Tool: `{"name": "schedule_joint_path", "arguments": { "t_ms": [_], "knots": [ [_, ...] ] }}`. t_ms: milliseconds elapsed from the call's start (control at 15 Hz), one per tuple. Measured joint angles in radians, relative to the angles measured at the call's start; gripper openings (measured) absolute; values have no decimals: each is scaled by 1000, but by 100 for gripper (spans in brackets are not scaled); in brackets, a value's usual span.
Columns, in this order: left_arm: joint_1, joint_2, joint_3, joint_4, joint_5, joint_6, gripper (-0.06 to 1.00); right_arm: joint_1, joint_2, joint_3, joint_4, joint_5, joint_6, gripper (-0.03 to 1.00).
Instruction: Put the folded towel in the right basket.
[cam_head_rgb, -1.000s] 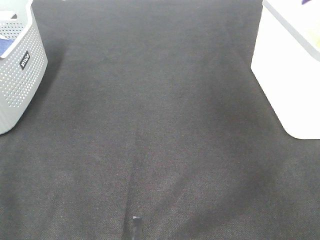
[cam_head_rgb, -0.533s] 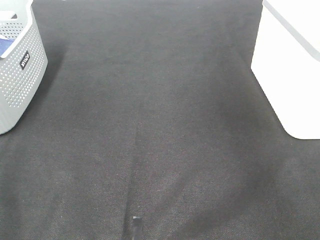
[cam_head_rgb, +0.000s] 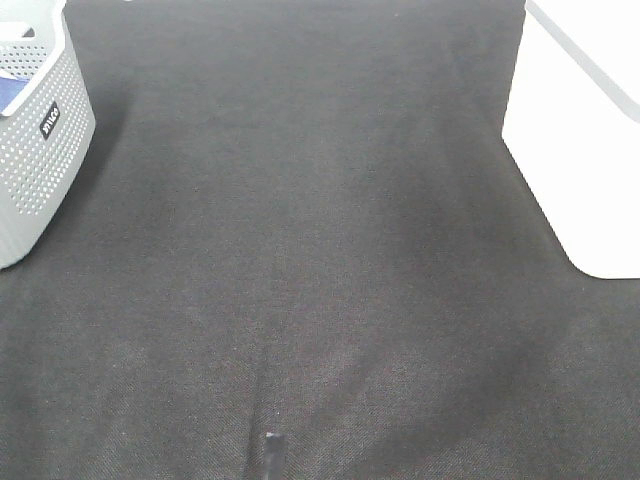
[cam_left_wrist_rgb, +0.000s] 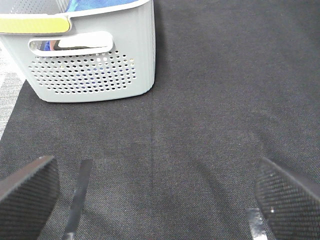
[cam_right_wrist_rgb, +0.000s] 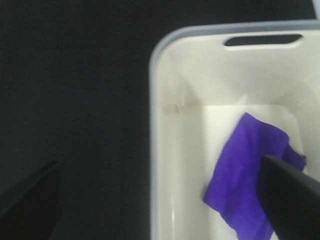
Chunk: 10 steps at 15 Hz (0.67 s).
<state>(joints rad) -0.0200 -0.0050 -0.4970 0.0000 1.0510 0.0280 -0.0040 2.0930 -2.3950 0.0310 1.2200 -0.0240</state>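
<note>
The purple folded towel (cam_right_wrist_rgb: 240, 185) lies on the floor of the white right basket (cam_right_wrist_rgb: 165, 150), which also stands at the right edge of the exterior view (cam_head_rgb: 585, 140). My right gripper (cam_right_wrist_rgb: 160, 210) is open and empty above the basket's rim, and one dark finger (cam_right_wrist_rgb: 292, 200) overlaps the towel in the picture. My left gripper (cam_left_wrist_rgb: 160, 210) is open and empty over the dark mat. Neither gripper shows in the exterior view, and the towel is hidden there.
A grey perforated basket (cam_head_rgb: 35, 140) stands at the far left and holds blue cloth (cam_left_wrist_rgb: 100, 5); it is just ahead of the left gripper (cam_left_wrist_rgb: 95, 70). A dark mat (cam_head_rgb: 300, 250) covers the table between the baskets. A small dark stub (cam_head_rgb: 270, 455) shows at the near edge.
A purple bit that showed at the top of the right basket one second ago no longer shows in the exterior view. Nothing else has moved.
</note>
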Motion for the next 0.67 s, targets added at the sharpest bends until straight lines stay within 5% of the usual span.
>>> {"name": "schedule_joint_path", "arguments": {
  "t_ms": [267, 667],
  "knots": [
    [0, 0, 0, 0, 0, 0, 99, 15, -267, 253, -7, -2, 1, 97],
    [0, 0, 0, 0, 0, 0, 99, 15, -1048, 1130, 35, 0, -11, 97]
  ]
}}
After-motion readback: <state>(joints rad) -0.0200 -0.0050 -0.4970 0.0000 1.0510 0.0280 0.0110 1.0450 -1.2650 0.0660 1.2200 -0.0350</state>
